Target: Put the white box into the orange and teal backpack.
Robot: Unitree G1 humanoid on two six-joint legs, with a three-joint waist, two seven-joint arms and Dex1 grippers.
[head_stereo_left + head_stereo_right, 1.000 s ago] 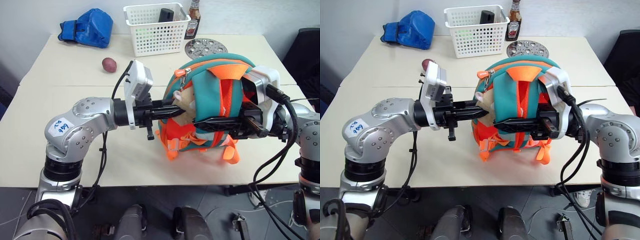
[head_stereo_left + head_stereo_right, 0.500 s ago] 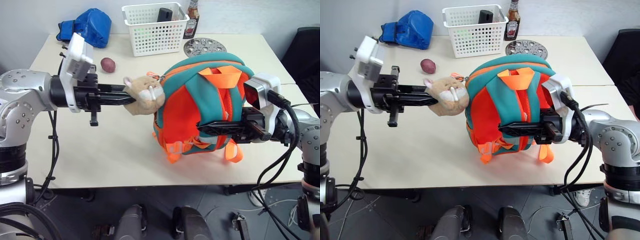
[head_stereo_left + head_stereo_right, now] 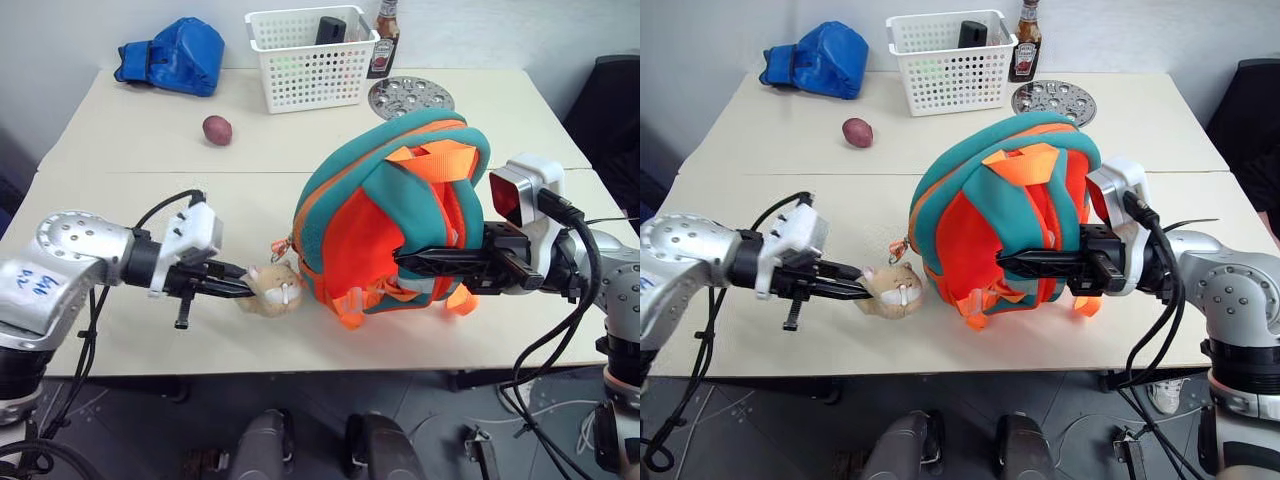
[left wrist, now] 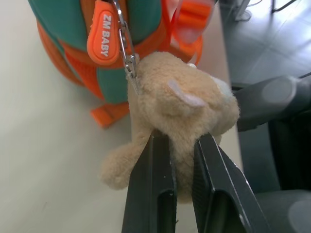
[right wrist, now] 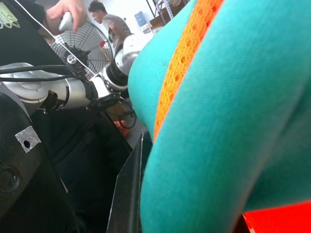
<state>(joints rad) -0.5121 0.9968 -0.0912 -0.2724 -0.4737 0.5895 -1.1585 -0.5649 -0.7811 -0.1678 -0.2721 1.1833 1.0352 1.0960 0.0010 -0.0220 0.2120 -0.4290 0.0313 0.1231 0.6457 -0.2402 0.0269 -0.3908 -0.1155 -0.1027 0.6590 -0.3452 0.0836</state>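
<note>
orange fabric and teal trim: the orange and teal backpack [image 3: 385, 215] stands upright near the middle of the cream table [image 3: 130, 150], toward its near edge, its strap side turned to the right. the right gripper [image 3: 405, 260] reaches in level from the right, its black fingers closed on a teal strap [image 5: 209, 145] at the pack's lower front. low on the pack's left side, a small tan plush toy [image 3: 270, 290] hangs by a metal clip [image 4: 130, 63] beside an orange zipper tab [image 4: 103, 34], and lies on the table just beside the bag. the left gripper [image 3: 245, 290] comes in from the left, near the front edge, its two fingers [image 4: 150, 194] clamped on the toy's body. the white box cannot be made out anywhere on the table or at the bag.

farther out, a reddish potato [image 3: 217, 129] sits alone on the left half of the table, well apart from the pack. at the far edge a white perforated basket [image 3: 312, 60] holds a dark object; a sauce bottle [image 3: 385, 40] stands just right of it, and a round perforated metal disc [image 3: 411, 97] lies in front of the bottle. a blue boxing glove lies at the far left corner. in the right wrist view, a person and a floor fan [image 5: 90, 46] appear in the background past the robot's other arm.
</note>
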